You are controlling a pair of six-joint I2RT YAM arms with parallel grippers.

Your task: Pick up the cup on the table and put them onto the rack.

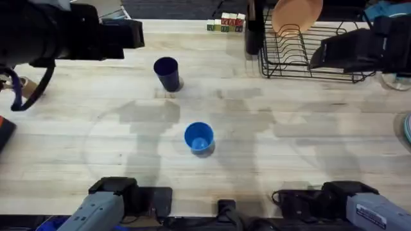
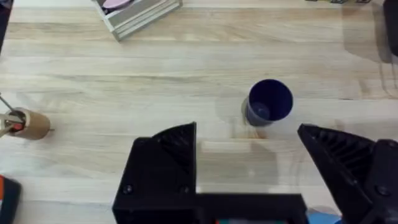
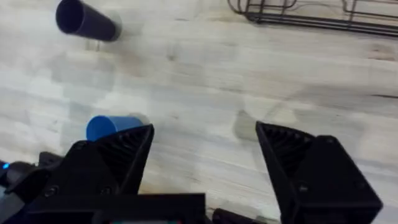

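the dark blue cup (image 2: 269,102) stood upright on the table (image 1: 308,141), just ahead of the left gripper (image 2: 267,152), whose 2 fingers gaped wide and empty; the right gripper (image 3: 205,158), also wide, hung farther off, near the rack (image 1: 308,54).

- A dark navy cup (image 1: 167,72) is seen standing upright, mouth up, toward the counter's far edge, left of centre.
- A lighter blue cup (image 1: 199,138) is seen upright near the counter's middle.
- The black wire rack (image 1: 308,54) is set at the far right corner, with a peach plate (image 1: 297,15) held in it.
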